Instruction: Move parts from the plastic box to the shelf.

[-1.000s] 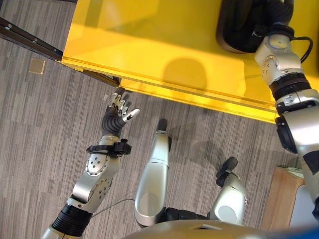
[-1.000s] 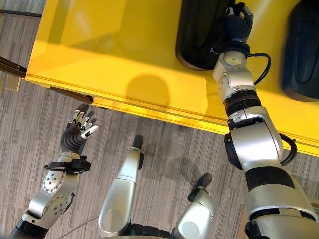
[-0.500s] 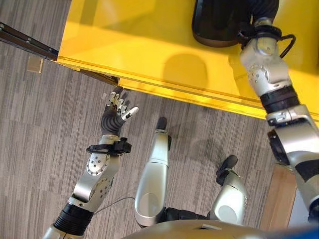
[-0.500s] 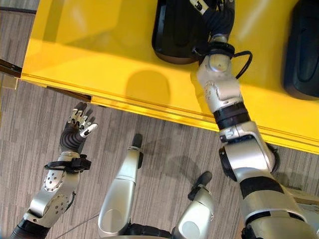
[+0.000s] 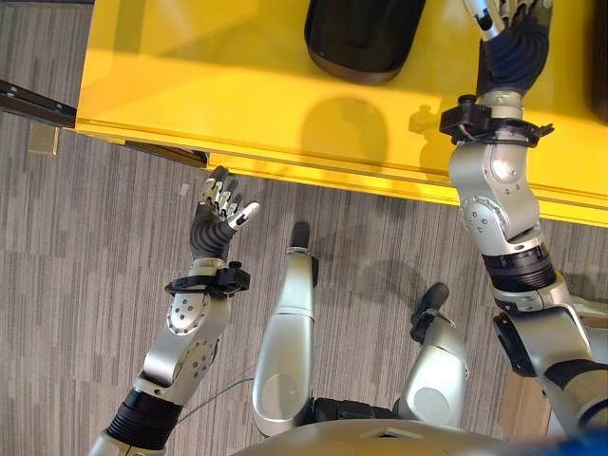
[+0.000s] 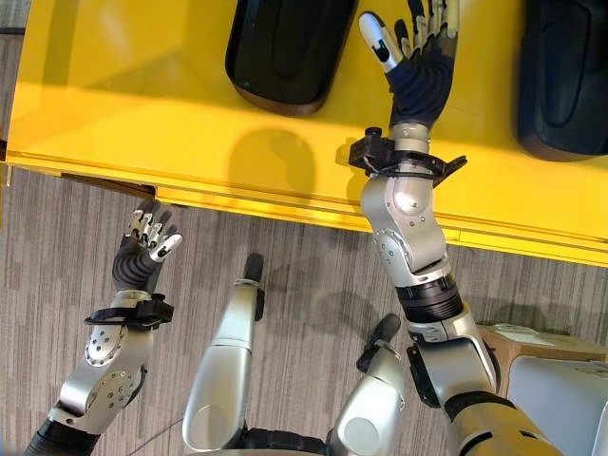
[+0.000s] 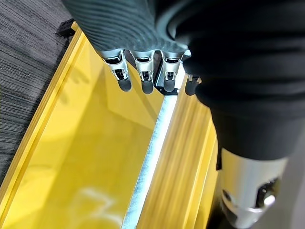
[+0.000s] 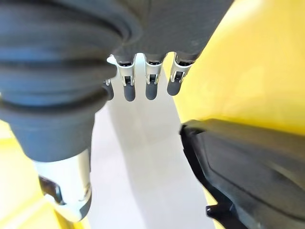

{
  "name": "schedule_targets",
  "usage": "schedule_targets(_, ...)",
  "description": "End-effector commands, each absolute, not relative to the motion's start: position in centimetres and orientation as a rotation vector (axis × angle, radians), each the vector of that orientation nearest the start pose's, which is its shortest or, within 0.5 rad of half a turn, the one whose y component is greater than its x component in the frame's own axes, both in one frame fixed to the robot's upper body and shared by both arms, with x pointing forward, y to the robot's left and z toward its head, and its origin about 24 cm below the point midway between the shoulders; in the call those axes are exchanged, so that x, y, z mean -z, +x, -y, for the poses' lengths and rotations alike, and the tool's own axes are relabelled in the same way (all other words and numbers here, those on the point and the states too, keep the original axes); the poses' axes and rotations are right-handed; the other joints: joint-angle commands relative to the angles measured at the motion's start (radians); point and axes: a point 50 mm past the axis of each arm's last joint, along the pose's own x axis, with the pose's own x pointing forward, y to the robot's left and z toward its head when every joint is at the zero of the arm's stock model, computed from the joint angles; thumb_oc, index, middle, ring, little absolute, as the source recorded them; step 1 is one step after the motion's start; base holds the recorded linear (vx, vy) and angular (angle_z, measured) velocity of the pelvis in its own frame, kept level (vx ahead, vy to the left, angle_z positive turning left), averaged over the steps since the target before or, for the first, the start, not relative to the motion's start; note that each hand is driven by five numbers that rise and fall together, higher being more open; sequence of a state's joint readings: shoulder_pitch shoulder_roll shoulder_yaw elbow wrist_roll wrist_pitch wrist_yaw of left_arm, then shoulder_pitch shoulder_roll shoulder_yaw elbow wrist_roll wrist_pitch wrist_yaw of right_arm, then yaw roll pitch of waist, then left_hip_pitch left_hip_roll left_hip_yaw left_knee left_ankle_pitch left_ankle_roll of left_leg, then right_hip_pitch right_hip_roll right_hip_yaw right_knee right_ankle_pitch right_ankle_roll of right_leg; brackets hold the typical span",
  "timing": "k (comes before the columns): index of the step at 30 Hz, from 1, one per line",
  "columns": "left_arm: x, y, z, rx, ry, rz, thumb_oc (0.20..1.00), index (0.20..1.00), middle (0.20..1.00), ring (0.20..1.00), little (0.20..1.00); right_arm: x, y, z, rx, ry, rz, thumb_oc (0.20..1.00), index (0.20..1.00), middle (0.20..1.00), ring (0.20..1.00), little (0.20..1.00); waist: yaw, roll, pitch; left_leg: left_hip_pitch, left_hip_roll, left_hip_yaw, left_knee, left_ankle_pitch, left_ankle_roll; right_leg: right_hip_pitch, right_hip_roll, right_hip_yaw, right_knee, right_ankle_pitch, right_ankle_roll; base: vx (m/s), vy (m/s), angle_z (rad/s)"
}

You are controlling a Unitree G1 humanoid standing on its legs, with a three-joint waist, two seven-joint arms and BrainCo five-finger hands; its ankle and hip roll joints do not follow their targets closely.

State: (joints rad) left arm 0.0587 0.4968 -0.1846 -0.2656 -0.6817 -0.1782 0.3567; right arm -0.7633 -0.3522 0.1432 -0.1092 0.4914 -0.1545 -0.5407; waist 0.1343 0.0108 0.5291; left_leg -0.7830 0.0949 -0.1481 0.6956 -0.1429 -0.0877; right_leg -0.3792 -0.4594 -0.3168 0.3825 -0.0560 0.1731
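A glossy black part (image 6: 283, 52) lies on the yellow shelf board (image 6: 142, 104); a second black part (image 6: 560, 76) lies further right on the same board. My right hand (image 6: 420, 52) is open above the board between the two parts, its fingers spread and holding nothing. In the right wrist view its straight fingers (image 8: 150, 81) point past a black part (image 8: 252, 176). Down over the carpet, just in front of the shelf's front edge, my left hand (image 5: 213, 226) is open and empty. The left wrist view looks along that yellow edge (image 7: 90, 157).
Grey carpet floor (image 5: 76, 285) lies below the shelf. A dark rail (image 5: 33, 100) runs off under the shelf's left end, with a small tan square (image 5: 41, 140) on the floor beside it. A cardboard box (image 6: 521, 347) stands at the lower right.
My right hand has come off the black part it rested on and now stands open to that part's right. The whole picture has shifted. My left hand has kept its pose.
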Motion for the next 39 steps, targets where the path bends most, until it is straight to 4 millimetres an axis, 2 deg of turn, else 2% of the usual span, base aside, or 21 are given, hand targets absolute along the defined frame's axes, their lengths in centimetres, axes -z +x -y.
schedule_targets(1, -11.9, 22.9, -19.8, -0.094, -0.250, 0.302, 1.000, 1.000, 1.000, 1.000, 1.000, -31.8, 27.4, 16.0, 0.181, 0.327, 1.108, 1.000, 1.000, 1.000, 1.000, 1.000, 0.015, -0.010, -0.009, 0.057, 0.033, 0.030, -0.098, 0.015, -0.004, -0.032, -0.022, 0.030, 0.221, -0.148, -0.015, 0.00, 0.000, 0.00)
schedule_targets(6, -12.1, 22.7, -20.0, -0.104, -0.237, 0.320, 1.000, 1.000, 1.000, 1.000, 1.000, -31.8, 26.2, 15.7, 0.210, 0.271, 1.168, 1.000, 1.000, 1.000, 1.000, 1.000, 0.005, -0.012, -0.009, 0.059, 0.037, 0.031, -0.098, 0.014, -0.003, -0.034, -0.020, 0.034, 0.221, -0.150, -0.015, 0.00, -0.005, -0.02)
schedule_targets(12, -12.5, 22.5, -20.1, -0.110, -0.215, 0.348, 1.000, 1.000, 1.000, 1.000, 1.000, -30.1, 25.0, 15.4, 0.130, 0.252, 1.164, 1.000, 1.000, 1.000, 1.000, 1.000, -0.010, -0.020, -0.009, 0.069, 0.044, 0.036, -0.104, 0.016, -0.003, -0.029, -0.017, 0.039, 0.217, -0.146, -0.014, 0.00, -0.003, -0.03)
schedule_targets(13, -13.3, 22.4, -20.2, -0.115, -0.200, 0.393, 1.000, 1.000, 1.000, 1.000, 1.000, -29.0, 24.6, 15.5, 0.088, 0.250, 1.141, 1.000, 1.000, 1.000, 1.000, 1.000, -0.019, -0.025, -0.009, 0.074, 0.047, 0.038, -0.106, 0.017, -0.004, -0.029, -0.017, 0.041, 0.217, -0.146, -0.013, 0.00, 0.000, 0.00)
schedule_targets(14, -13.3, 22.3, -20.2, -0.115, -0.199, 0.391, 1.000, 1.000, 1.000, 1.000, 1.000, -29.0, 24.5, 15.5, 0.087, 0.250, 1.140, 1.000, 1.000, 1.000, 1.000, 1.000, -0.019, -0.025, -0.009, 0.075, 0.047, 0.039, -0.106, 0.017, -0.004, -0.028, -0.017, 0.041, 0.217, -0.146, -0.013, 0.00, 0.000, 0.00)
schedule_targets(15, -14.5, 22.1, -20.4, -0.128, -0.181, 0.463, 1.000, 1.000, 1.000, 1.000, 1.000, -27.3, 24.3, 15.3, 0.024, 0.254, 1.082, 1.000, 1.000, 1.000, 1.000, 1.000, -0.027, -0.031, -0.009, 0.082, 0.050, 0.040, -0.112, 0.020, -0.006, -0.020, -0.016, 0.038, 0.212, -0.145, -0.012, 0.00, 0.000, 0.00)
schedule_targets(16, -14.4, 22.1, -20.4, -0.129, -0.181, 0.462, 1.000, 1.000, 1.000, 1.000, 1.000, -27.3, 24.3, 15.3, 0.023, 0.254, 1.081, 1.000, 1.000, 1.000, 1.000, 1.000, -0.028, -0.031, -0.009, 0.084, 0.050, 0.040, -0.114, 0.021, -0.006, -0.018, -0.016, 0.038, 0.211, -0.145, -0.012, 0.00, -0.023, -0.04)
schedule_targets(20, -17.4, 21.0, -21.0, -0.153, -0.162, 0.636, 1.000, 1.000, 1.000, 1.000, 1.000, -24.1, 23.5, 16.0, -0.030, 0.192, 0.965, 1.000, 1.000, 1.000, 1.000, 1.000, -0.046, -0.038, -0.009, 0.107, 0.058, 0.037, -0.125, 0.027, -0.013, 0.004, -0.015, 0.031, 0.202, -0.141, -0.007, 0.00, -0.029, -0.05)
schedule_targets(23, -18.4, 20.3, -21.2, -0.167, -0.159, 0.707, 1.000, 1.000, 1.000, 1.000, 1.000, -22.8, 23.0, 16.5, -0.046, 0.139, 0.913, 1.000, 1.000, 1.000, 1.000, 1.000, -0.054, -0.042, -0.009, 0.122, 0.061, 0.034, -0.133, 0.030, -0.019, 0.019, -0.015, 0.026, 0.197, -0.139, -0.005, -0.01, -0.015, -0.04)
schedule_targets(25, -19.2, 20.0, -21.3, -0.161, -0.154, 0.752, 1.000, 1.000, 1.000, 1.000, 1.000, -21.4, 23.2, 16.5, -0.090, 0.169, 0.835, 1.000, 1.000, 1.000, 1.000, 1.000, -0.055, -0.040, -0.010, 0.136, 0.063, 0.034, -0.143, 0.036, -0.024, 0.034, -0.015, 0.022, 0.192, -0.138, -0.004, 0.00, 0.000, 0.00)
schedule_targets(26, -19.2, 20.0, -21.3, -0.161, -0.154, 0.752, 1.000, 1.000, 1.000, 1.000, 1.000, -21.4, 23.2, 16.5, -0.090, 0.169, 0.835, 1.000, 1.000, 1.000, 1.000, 1.000, -0.055, -0.040, -0.010, 0.136, 0.063, 0.034, -0.144, 0.036, -0.024, 0.035, -0.015, 0.022, 0.191, -0.138, -0.004, 0.00, -0.034, 0.00)
schedule_targets(28, -20.7, 19.6, -21.5, -0.157, -0.147, 0.841, 1.000, 1.000, 1.000, 1.000, 1.000, -19.8, 23.0, 16.5, -0.144, 0.176, 0.746, 1.000, 1.000, 1.000, 1.000, 1.000, -0.058, -0.046, -0.014, 0.153, 0.067, 0.033, -0.156, 0.041, -0.032, 0.051, -0.016, 0.017, 0.182, -0.137, -0.002, 0.00, -0.033, 0.00)
schedule_targets(34, -22.3, 19.1, -21.7, -0.172, -0.141, 0.949, 1.000, 1.000, 1.000, 1.000, 1.000, -18.6, 22.7, 16.8, -0.177, 0.205, 0.681, 1.000, 1.000, 1.000, 1.000, 1.000, -0.061, -0.047, -0.027, 0.175, 0.076, 0.030, -0.167, 0.045, -0.041, 0.075, -0.018, 0.012, 0.168, -0.134, 0.002, 0.01, -0.027, -0.01)
schedule_targets(39, -23.4, 19.0, -21.8, -0.201, -0.127, 1.026, 1.000, 1.000, 1.000, 1.000, 1.000, -18.4, 22.7, 16.6, -0.190, 0.220, 0.678, 1.000, 1.000, 1.000, 1.000, 1.000, -0.066, -0.048, -0.034, 0.191, 0.081, 0.037, -0.178, 0.048, -0.045, 0.082, -0.018, 0.013, 0.161, -0.132, 0.003, 0.00, -0.002, -0.03)
